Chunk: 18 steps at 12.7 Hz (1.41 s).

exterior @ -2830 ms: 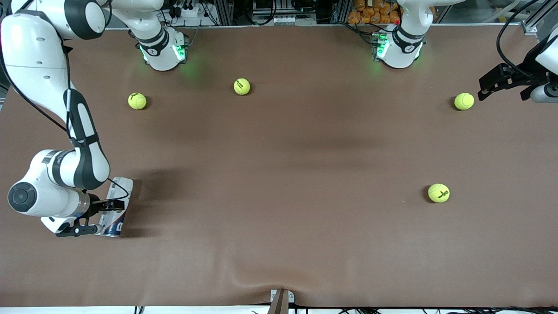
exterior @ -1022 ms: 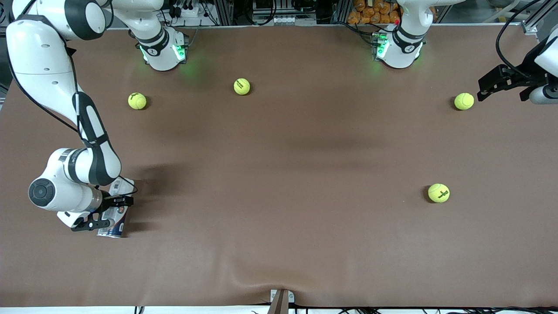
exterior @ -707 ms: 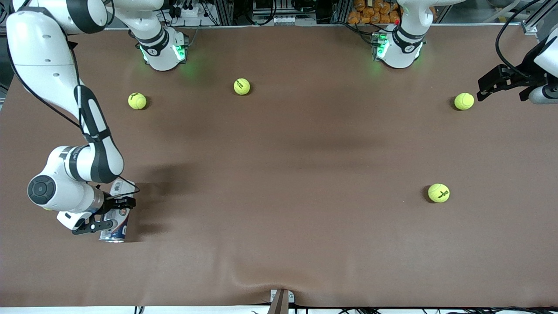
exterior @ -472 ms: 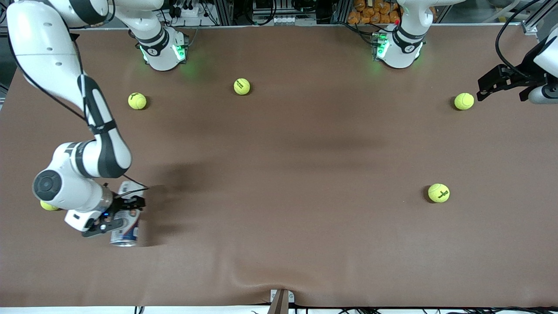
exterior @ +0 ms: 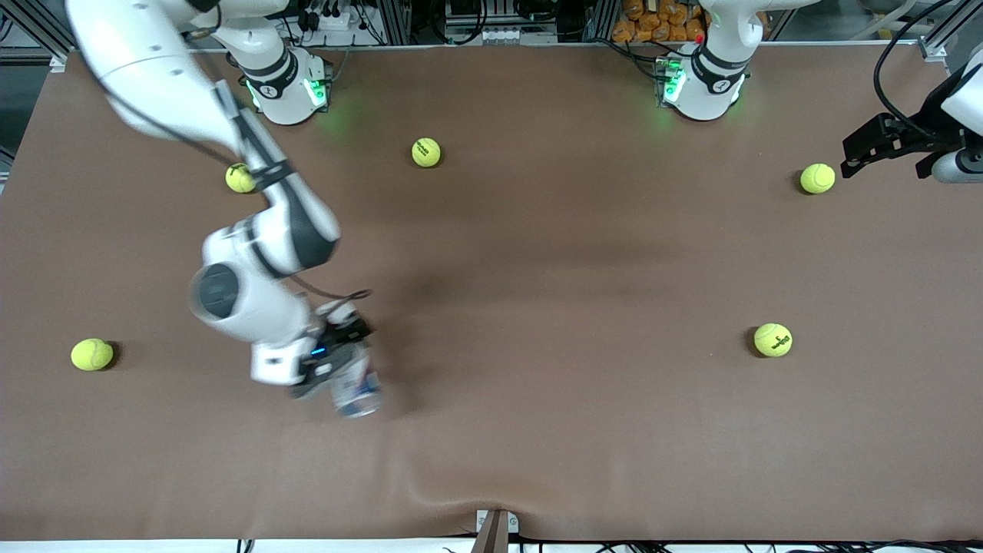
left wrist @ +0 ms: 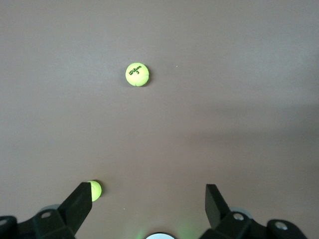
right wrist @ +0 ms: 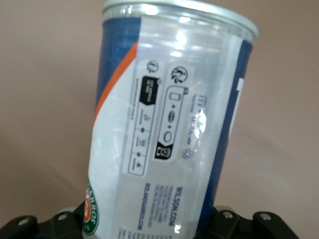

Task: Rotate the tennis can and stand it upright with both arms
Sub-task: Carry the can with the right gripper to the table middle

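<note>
Brown matting covers the table (exterior: pixel 537 253) you are working over, and your right gripper (exterior: pixel 332 367) is above its middle stretch toward the right arm's end, clamped tight on the tennis can (exterior: pixel 355 384). The can is carried off the surface, its shadow falling on the mat just beside it, and its metallic rim points toward the front camera. In the right wrist view you see the can (right wrist: pixel 169 124) filling the picture (white and clear label, dark blue panels, an orange stripe, small print), with the black finger bases pressed against its lower sides. Your left gripper (exterior: pixel 864 150) waits near the table edge at the left arm's end, over the mat just beside a tennis ball (exterior: pixel 817 178); its jaws stand wide apart and hold nothing, as the left wrist view shows with both fingertips (left wrist: pixel 79 199) spread. That same view looks down on a Wilson ball (left wrist: pixel 137 74) and a second ball (left wrist: pixel 93 189) partly hidden by one finger. Around the table you have more balls: one (exterior: pixel 772 339) toward the left arm's end and nearer the front camera, one (exterior: pixel 425 152) close to the right arm's base (exterior: pixel 286 88), one (exterior: pixel 239 178) partly covered by the right arm's forearm, and one (exterior: pixel 92 354) near the edge at the right arm's end.
</note>
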Each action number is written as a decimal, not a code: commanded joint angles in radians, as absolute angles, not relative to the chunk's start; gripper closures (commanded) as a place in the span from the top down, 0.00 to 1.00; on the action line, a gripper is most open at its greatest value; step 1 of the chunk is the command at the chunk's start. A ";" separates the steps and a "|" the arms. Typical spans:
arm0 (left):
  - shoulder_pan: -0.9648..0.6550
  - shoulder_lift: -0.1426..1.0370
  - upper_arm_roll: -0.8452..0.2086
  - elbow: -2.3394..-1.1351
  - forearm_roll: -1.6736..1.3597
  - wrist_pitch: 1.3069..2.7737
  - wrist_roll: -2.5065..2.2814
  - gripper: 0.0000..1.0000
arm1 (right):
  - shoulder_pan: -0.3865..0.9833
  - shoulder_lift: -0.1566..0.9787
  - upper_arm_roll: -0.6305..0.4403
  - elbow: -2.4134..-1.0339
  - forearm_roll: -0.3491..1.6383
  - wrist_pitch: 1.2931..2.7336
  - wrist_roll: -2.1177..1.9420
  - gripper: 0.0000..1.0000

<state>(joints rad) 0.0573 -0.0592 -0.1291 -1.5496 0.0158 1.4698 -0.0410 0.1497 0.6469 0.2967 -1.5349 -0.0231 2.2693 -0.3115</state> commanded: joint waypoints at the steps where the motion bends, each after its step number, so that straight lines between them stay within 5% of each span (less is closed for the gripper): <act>1: 0.066 -0.061 -0.129 -1.542 0.006 1.462 -0.020 1.00 | 0.254 0.653 0.288 -1.526 -0.055 2.290 -0.342 0.75; 5: 0.066 -0.066 -0.129 -1.543 0.005 1.462 -0.020 1.00 | 0.331 0.686 0.287 -1.531 -0.295 2.529 -0.590 0.75; 11: 0.066 -0.063 -0.129 -1.543 0.003 1.462 -0.020 1.00 | 0.478 0.747 0.278 -1.529 -0.645 2.562 -0.617 0.70; 16: 0.066 -0.060 -0.129 -1.546 0.003 1.462 -0.020 1.00 | 0.488 0.805 0.269 -1.528 -0.657 2.591 -0.615 0.72; 18: 0.064 -0.057 -0.130 -1.546 0.002 1.462 -0.021 1.00 | 0.489 0.807 0.262 -1.529 -0.653 2.599 -0.611 0.81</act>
